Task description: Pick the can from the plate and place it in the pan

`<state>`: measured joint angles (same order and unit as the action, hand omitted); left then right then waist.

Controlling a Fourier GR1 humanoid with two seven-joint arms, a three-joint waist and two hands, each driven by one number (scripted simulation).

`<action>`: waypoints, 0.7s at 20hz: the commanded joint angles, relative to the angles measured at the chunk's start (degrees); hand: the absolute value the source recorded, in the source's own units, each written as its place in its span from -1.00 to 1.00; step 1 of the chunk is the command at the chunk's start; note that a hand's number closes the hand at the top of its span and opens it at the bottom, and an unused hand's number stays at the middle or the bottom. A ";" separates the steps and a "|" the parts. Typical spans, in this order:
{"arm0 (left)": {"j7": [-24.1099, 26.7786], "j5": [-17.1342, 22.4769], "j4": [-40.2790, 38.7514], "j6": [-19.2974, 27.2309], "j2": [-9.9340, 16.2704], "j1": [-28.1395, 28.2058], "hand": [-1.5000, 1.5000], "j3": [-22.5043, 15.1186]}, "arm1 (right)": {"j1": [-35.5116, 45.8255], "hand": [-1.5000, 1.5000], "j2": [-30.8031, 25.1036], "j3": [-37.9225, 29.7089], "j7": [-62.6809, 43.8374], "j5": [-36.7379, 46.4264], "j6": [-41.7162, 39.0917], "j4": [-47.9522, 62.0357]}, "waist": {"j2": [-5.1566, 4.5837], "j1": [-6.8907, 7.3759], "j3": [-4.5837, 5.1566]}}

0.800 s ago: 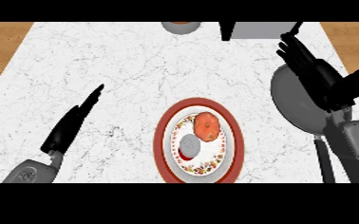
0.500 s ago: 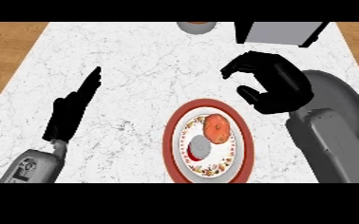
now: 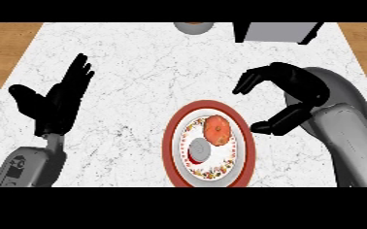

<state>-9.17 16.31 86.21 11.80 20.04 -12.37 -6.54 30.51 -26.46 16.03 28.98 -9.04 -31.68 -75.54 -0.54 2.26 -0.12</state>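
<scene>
The can (image 3: 199, 150), seen from above as a grey round top, stands on the white, red-rimmed plate (image 3: 172, 145) beside an orange-red round fruit (image 3: 217, 130). My right hand (image 3: 297, 89) hovers just right of the plate and above it. Its fingers arch towards the thumb with a wide gap, and it is open with nothing in it. It does not touch the can. A grey curved shape (image 3: 342, 89) behind that hand looks like the pan, mostly hidden by hand and forearm. My left hand (image 3: 61, 102) rests open at the left, fingers up.
A grey bowl (image 3: 193, 27) sits at the counter's far edge, with a grey box-like object (image 3: 276, 31) to its right. Wooden floor (image 3: 16, 39) shows past the marble counter's left side.
My right hand has come down and left, from over the pan to beside the plate, fingers arched. The left hand now shows broader, palm spread. The plate sits in much the same place in view.
</scene>
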 commanded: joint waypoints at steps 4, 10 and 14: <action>-0.34 0.40 3.06 0.19 -0.22 2.16 0.00 1.27 | 9.88 -1.00 -3.30 1.67 13.68 13.43 -0.36 7.11 | 0.18 0.06 0.06; -1.92 -2.14 3.33 3.94 -3.10 0.90 0.00 0.12 | 15.13 -1.00 -0.11 9.81 8.38 20.86 2.08 2.44 | 0.52 -1.15 0.13; -1.63 0.37 1.88 -0.17 -0.32 0.98 0.00 3.36 | 18.79 -1.00 0.81 13.47 5.78 28.42 4.83 2.64 | 0.49 -1.17 0.16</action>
<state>-11.02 15.92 88.26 12.84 18.82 -12.05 -4.77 45.70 -27.22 25.98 35.70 13.50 -26.67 -72.35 -0.15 1.13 0.01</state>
